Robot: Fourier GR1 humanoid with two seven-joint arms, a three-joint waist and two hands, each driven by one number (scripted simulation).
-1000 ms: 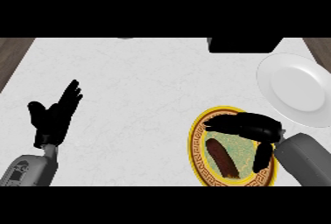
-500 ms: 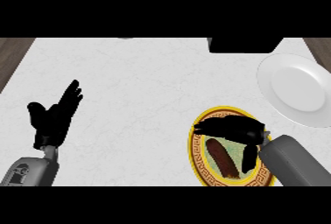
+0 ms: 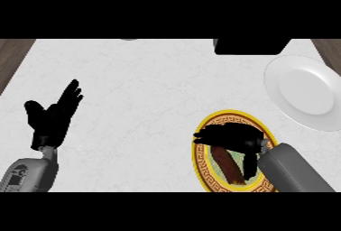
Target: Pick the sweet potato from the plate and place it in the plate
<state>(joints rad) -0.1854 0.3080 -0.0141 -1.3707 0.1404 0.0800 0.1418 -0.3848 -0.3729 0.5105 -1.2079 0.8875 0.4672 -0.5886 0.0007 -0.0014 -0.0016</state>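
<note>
A brown sweet potato [image 3: 228, 165] lies on a plate with a yellow patterned rim [image 3: 201, 162] at the lower right of the counter. My right hand [image 3: 230, 135] hangs over the plate's upper half, fingers stretched left above the potato's upper end and thumb pointing down beside it, open and holding nothing. A plain white plate [image 3: 306, 91] sits at the right edge, further back. At the left of the counter my left hand [image 3: 52, 118] rests open with fingers up.
A black block [image 3: 251, 46] stands at the counter's back edge, right of centre. A small grey object [image 3: 128, 39] shows at the back edge. The white marbled counter [image 3: 146, 99] stretches between the hands; wooden floor shows at both back corners.
My right hand has moved left and down over the patterned plate, closer to the sweet potato. The left hand has shifted slightly left.
</note>
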